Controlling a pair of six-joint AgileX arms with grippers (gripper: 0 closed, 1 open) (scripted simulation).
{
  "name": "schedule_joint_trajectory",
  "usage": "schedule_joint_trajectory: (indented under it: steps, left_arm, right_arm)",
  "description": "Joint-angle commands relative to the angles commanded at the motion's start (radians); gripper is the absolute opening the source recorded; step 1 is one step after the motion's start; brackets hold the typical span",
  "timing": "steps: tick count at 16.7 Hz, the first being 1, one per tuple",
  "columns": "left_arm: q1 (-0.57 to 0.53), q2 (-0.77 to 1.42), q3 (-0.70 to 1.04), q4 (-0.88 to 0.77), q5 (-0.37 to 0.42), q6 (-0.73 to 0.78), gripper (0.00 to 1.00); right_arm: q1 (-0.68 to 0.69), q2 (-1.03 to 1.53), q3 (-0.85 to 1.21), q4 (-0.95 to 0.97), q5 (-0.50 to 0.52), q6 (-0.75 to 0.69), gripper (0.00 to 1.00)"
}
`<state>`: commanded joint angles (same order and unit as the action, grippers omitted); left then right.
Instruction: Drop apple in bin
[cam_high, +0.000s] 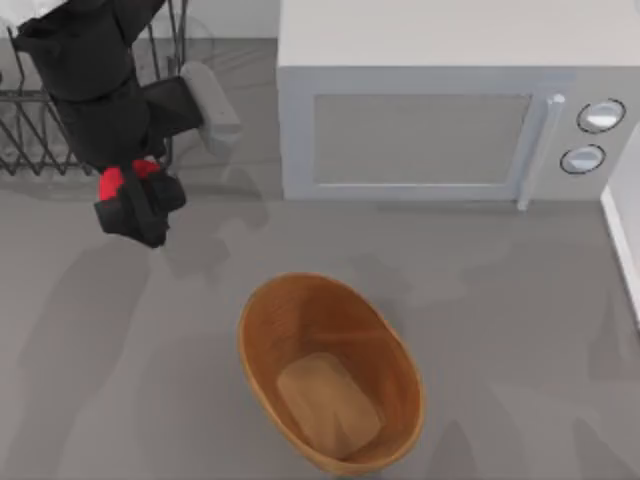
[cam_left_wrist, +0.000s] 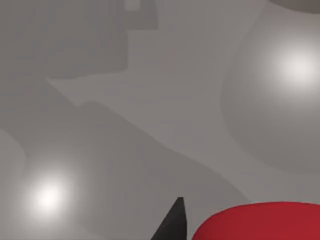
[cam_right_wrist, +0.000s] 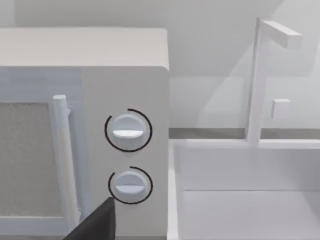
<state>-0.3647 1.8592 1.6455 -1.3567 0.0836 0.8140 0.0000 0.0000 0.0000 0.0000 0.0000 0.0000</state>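
The apple (cam_high: 122, 178) is held in the left gripper (cam_high: 135, 195) at the table's left, well apart from the bin (cam_high: 262, 330).

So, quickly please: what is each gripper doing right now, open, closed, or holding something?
Left gripper: closed on the apple, beside the dish rack, away from the bin.
Right gripper: cannot be told; it faces the microwave.

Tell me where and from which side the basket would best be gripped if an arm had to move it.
Judging from the top view, the bin stands upright with its mouth open upward, so I would pinch its thin ribbed rim from above, one finger inside and one outside. A long side of the oval looks easiest, since the wall curves less there. The left gripper, up by the dish rack, is shut on the apple.
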Motion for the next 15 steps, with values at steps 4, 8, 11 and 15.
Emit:
schedule_joint_trajectory:
  steps: [4,8,11,15]
  left_arm:
    - [-0.301,0.025,0.024,-0.014,0.036,-0.013,0.00]
    - [-0.442,0.027,0.040,-0.011,0.051,-0.024,0.00]
    - [-0.452,0.027,0.041,-0.011,0.051,-0.025,0.00]
    - [-0.452,0.025,0.021,0.006,0.049,-0.023,0.00]
  right_arm:
    - [0.000,0.000,0.000,0.000,0.000,0.000,1.00]
    - [0.000,0.000,0.000,0.000,0.000,0.000,1.00]
    - [0.000,0.000,0.000,0.000,0.000,0.000,1.00]
    - [0.000,0.000,0.000,0.000,0.000,0.000,1.00]
